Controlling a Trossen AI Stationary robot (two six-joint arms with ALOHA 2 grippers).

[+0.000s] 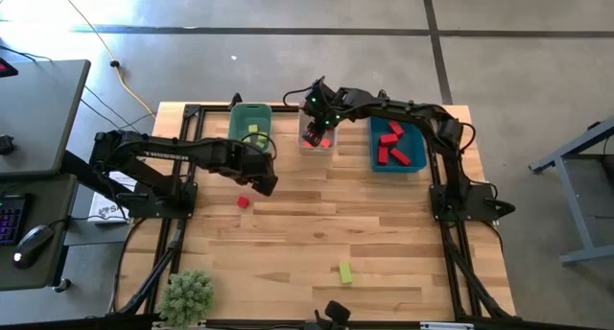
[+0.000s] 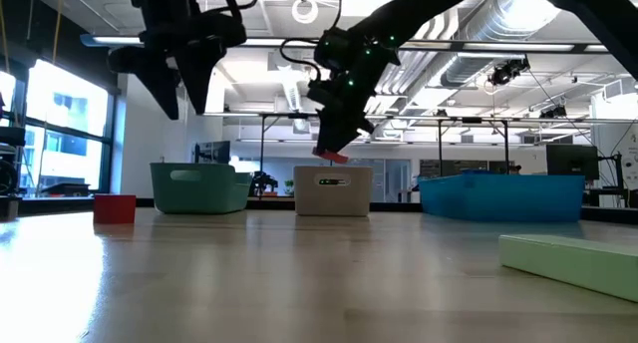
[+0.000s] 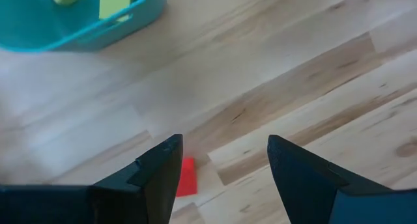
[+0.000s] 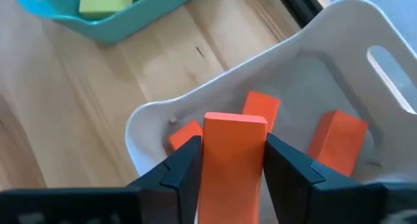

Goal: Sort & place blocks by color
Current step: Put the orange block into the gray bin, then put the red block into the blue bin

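Orange bar poised directly over the white bin

Hanging above the white plastic bin [image 4: 215,97], the right hand [image 4: 232,164] is holding a smooth orange-red rectangular bar [image 4: 234,160] between its two dark fingers. The bar's long axis is roughly level above the bin, where three more orange-red blocks [image 4: 334,140] are already lying on the floor. In the low view the bar is sitting just above the bin's rim, so the drop looks to be straight down, with no sideways travel needed.

Beside the white bin, toward the left arm, the green plastic bin [image 1: 251,130] is carrying yellow-green blocks. The left hand [image 3: 224,160] is hovering on that side with its fingers partly open and nothing between them; a small deep red cube [image 1: 244,202] is lying on the wooden tabletop [image 1: 384,234] just beneath it. That cube is nearer the left arm than the right.
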